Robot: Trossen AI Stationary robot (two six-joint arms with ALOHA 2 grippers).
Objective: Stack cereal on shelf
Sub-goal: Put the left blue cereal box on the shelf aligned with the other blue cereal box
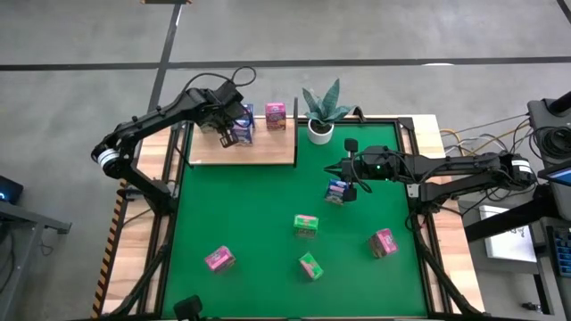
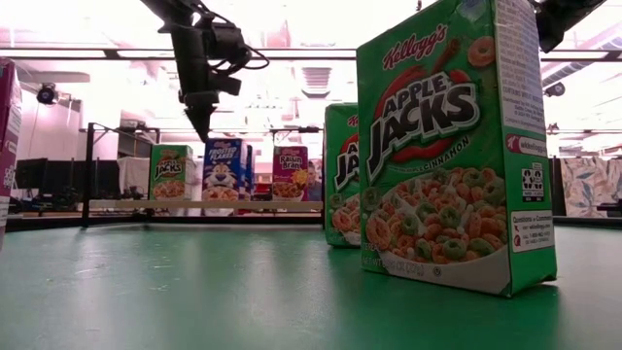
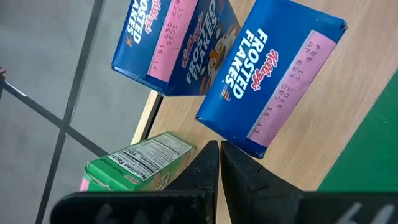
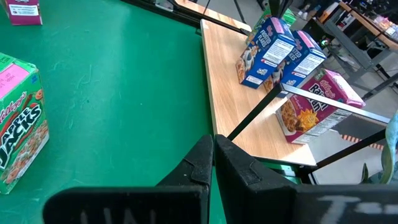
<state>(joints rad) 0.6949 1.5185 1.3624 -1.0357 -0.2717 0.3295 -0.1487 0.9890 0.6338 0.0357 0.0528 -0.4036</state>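
The shelf, a light-wood board with black posts, lies at the table's far left. On it stand two blue cereal cartons, a green one and a pink one. My left gripper hangs shut just above the blue cartons, clear of them in the low view, and holds nothing. My right gripper is shut and empty above the table's middle. A blue carton rests on the felt below it. Two green cartons and two pink ones stand loose on the felt nearer the front.
A potted plant stands at the far edge, just right of the shelf. Thin black shelf posts rise at the board's edges. Bare green felt lies between the shelf and the loose cartons.
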